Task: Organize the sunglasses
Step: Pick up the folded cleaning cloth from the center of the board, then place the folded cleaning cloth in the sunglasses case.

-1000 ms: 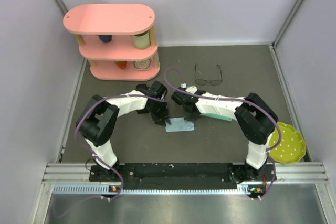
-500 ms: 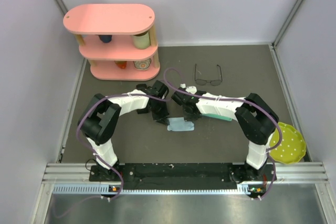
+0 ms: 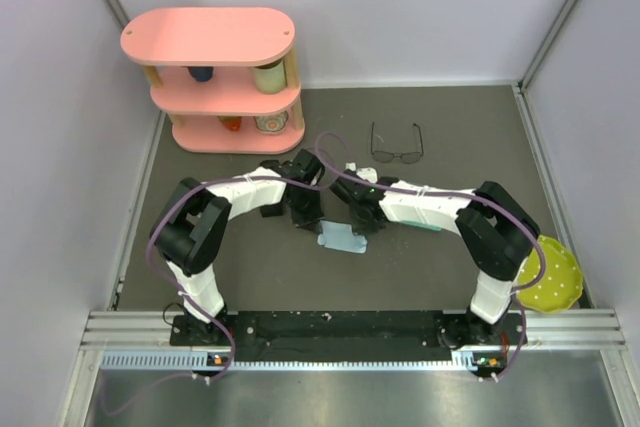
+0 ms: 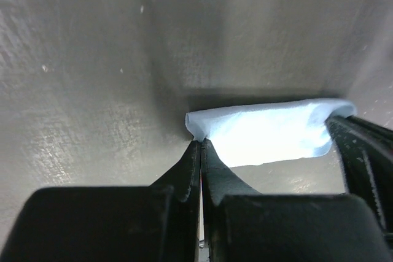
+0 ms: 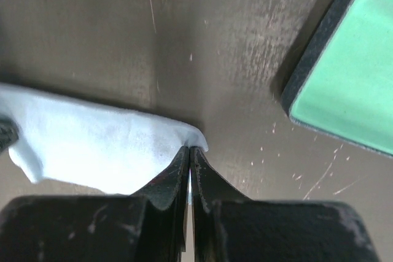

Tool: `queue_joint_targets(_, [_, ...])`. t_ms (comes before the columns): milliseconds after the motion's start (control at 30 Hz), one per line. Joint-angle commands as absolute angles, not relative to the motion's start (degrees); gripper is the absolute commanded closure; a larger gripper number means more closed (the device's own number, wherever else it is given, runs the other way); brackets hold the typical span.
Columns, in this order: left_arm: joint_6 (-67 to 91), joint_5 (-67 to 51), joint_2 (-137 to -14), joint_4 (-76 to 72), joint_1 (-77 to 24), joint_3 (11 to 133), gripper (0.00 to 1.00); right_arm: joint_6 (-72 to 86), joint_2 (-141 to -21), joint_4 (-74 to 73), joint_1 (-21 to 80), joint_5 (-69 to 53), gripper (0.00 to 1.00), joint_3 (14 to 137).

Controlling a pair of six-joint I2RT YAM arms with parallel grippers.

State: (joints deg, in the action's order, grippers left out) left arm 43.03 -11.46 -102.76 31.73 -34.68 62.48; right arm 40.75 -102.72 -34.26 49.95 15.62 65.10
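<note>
The thin dark wire-frame sunglasses (image 3: pixel 397 154) lie on the dark mat behind the arms, apart from both grippers. The white-framed pair is out of view. A light blue cloth (image 3: pixel 342 239) hangs between the two grippers at the middle of the mat. My left gripper (image 3: pixel 312 221) is shut on one corner of the cloth (image 4: pixel 264 133). My right gripper (image 3: pixel 362 219) is shut on the opposite corner of the cloth (image 5: pixel 92 145). The cloth is stretched just above the mat.
A case with a green lining (image 5: pixel 344 72) lies open on the mat right of my right gripper, also under the right arm (image 3: pixel 415 221). A pink shelf (image 3: pixel 222 77) with cups stands back left. A yellow-green plate (image 3: pixel 550 272) sits at the right edge.
Both grippers have shifted slightly back and to the right with the cloth held between them. The cloth has moved with them. The wire-frame sunglasses have not moved.
</note>
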Motion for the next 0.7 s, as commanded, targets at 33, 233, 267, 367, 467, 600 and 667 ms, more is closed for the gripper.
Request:
queue_joint_targets(33, [39.8,-11.5,-101.2,32.3,-34.7,68.0,1.0,42.0,-96.1,-34.0,50.8,14.4,1.0,64.8])
queue_joint_targets(233, [38.1,-14.2,-100.7,34.0,-34.7,73.0,1.0,42.7,-92.6,-36.7,50.1,17.7,1.0,66.1])
queue_joint_targets(267, [37.9,-14.4,-100.8,34.1,-34.8,73.9,1.0,42.7,-92.4,-37.6,49.4,18.4,1.0,66.2])
queue_joint_targets(367, [37.1,-16.1,-101.4,34.2,-34.8,75.8,1.0,42.8,-91.3,-38.8,48.0,19.9,1.0,66.1])
queue_joint_targets(467, [36.1,-18.1,-102.8,34.0,-35.2,77.9,1.0,42.3,-89.7,-39.5,45.6,20.9,1.0,65.3])
queue_joint_targets(600, [35.3,-20.3,-105.3,33.9,-36.0,81.2,1.0,41.3,-87.8,-40.7,42.7,22.5,1.0,64.5])
queue_joint_targets(667, [35.4,-21.2,-107.3,33.9,-36.7,83.8,1.0,40.3,-87.1,-41.1,40.9,23.3,1.0,64.1])
